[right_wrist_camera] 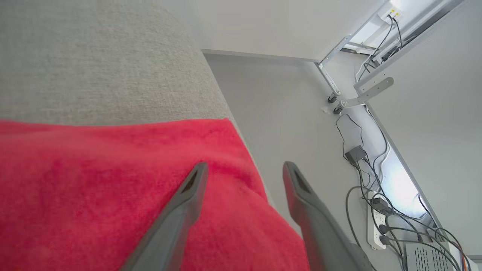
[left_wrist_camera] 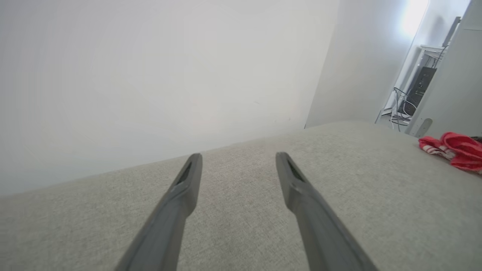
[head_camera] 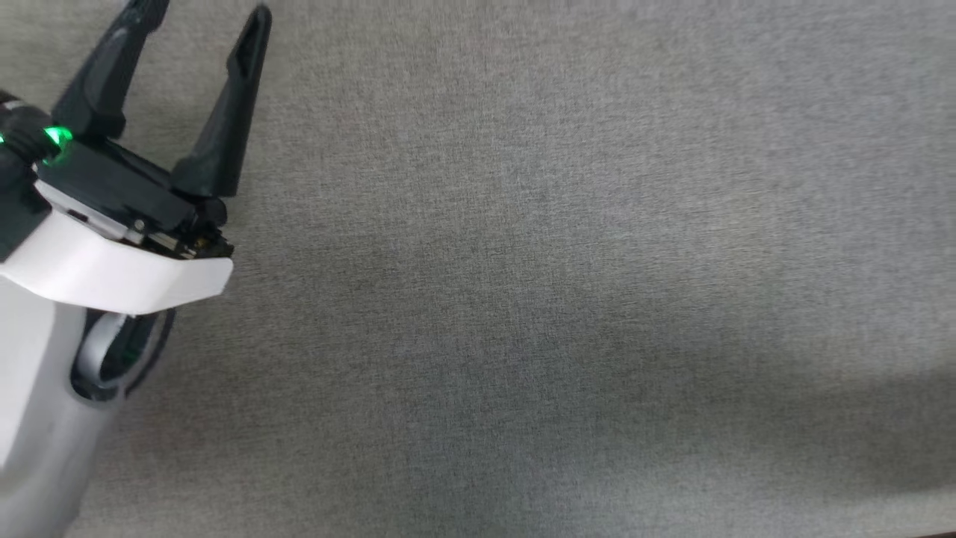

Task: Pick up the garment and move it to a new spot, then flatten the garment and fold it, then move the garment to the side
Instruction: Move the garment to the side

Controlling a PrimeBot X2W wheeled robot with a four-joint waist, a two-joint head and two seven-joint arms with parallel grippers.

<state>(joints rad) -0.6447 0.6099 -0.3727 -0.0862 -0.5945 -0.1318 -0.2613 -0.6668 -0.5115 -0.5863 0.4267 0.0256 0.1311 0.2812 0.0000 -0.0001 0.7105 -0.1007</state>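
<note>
The garment (right_wrist_camera: 94,188), bright red fabric, lies on the grey cloth surface right at its edge in the right wrist view. My right gripper (right_wrist_camera: 241,167) hovers just over it, open, with nothing between its fingers. From the left wrist view the garment (left_wrist_camera: 457,150) is a small red and white heap far off to the right. My left gripper (head_camera: 205,11) stands open over bare grey cloth at the upper left of the head view, also seen as my left gripper (left_wrist_camera: 238,158) with both fingers spread.
The grey fabric surface (head_camera: 560,299) spreads across the head view. Beyond its edge lies a pale floor (right_wrist_camera: 286,113) with cables and a power strip (right_wrist_camera: 376,222). A white wall (left_wrist_camera: 150,75) stands behind the surface.
</note>
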